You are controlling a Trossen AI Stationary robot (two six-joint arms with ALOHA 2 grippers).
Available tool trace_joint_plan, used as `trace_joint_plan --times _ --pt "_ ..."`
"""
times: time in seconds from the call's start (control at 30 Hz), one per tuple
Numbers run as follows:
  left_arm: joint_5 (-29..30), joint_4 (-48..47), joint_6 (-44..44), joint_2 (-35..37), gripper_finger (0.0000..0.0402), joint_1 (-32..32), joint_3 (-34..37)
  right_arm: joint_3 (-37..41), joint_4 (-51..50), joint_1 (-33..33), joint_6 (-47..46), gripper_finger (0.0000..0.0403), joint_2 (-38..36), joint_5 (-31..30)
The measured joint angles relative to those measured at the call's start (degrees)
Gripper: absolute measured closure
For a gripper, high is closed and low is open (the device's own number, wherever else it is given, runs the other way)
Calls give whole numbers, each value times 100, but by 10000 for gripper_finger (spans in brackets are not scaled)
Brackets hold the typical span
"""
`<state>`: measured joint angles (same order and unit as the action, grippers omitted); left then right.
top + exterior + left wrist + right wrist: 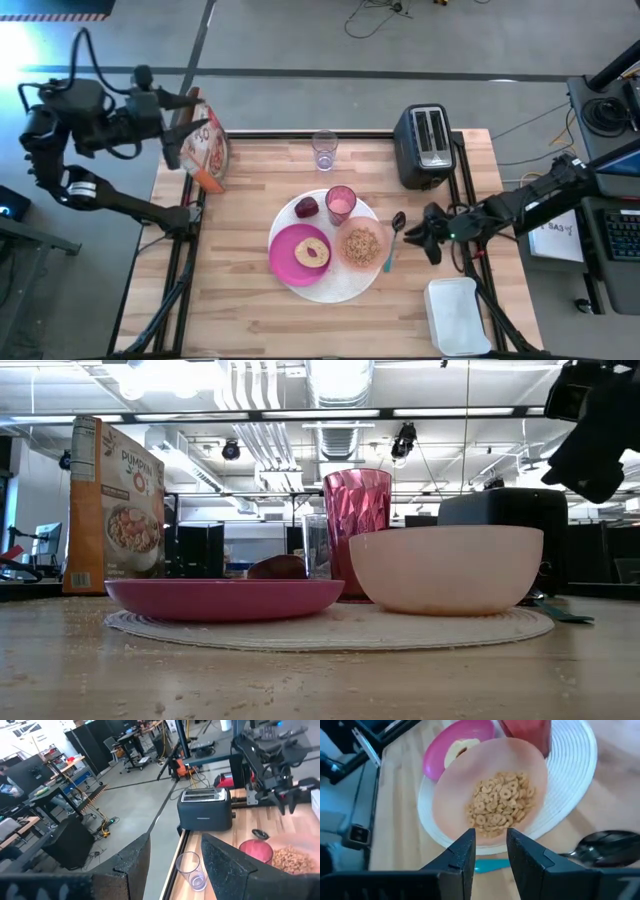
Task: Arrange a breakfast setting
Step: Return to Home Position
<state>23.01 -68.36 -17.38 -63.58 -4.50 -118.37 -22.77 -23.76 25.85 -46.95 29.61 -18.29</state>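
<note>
A large white placemat (340, 288) lies mid-table. On it rest a magenta plate (288, 256) with a bagel (312, 252), a peach bowl (490, 800) of brown cereal (500, 805), a pink tumbler (340, 203) and a small red fruit (306, 207). The spoon (393, 240) lies flat on the table by the placemat's right rim, dark head toward the far edge. My right gripper (491, 832) hangs above the spoon's teal handle (490, 865), fingers slightly apart, nothing between them. My left gripper (176, 837) stands open high over the table's far left corner, above a cereal box (205, 150).
A clear glass (324, 150) and a black toaster (425, 145) stand along the far edge. The cereal box stands upright at the far left. A white lidded container (458, 315) sits at the near right. Crumbs dot the wood at the near side (150, 680).
</note>
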Motion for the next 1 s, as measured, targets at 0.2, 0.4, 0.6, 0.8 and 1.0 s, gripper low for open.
trace_joint_plan --times 0.2,0.4,0.6,0.8,1.0 --pt "3 0 217 236 241 1 0 468 317 0 590 303 -565 -430" --pt "45 -89 463 437 241 -1 0 1198 1518 0 1458 303 -1194 -678" --pt "114 -339 629 548 241 0 1 1819 2623 0 2472 303 -1635 -1184" --pt "879 -646 760 667 241 1 2 2208 3181 -9 2945 303 -1928 -1192" --pt "988 -1102 1203 923 241 1 3 2208 3215 -266 3308 303 -2049 -1190"
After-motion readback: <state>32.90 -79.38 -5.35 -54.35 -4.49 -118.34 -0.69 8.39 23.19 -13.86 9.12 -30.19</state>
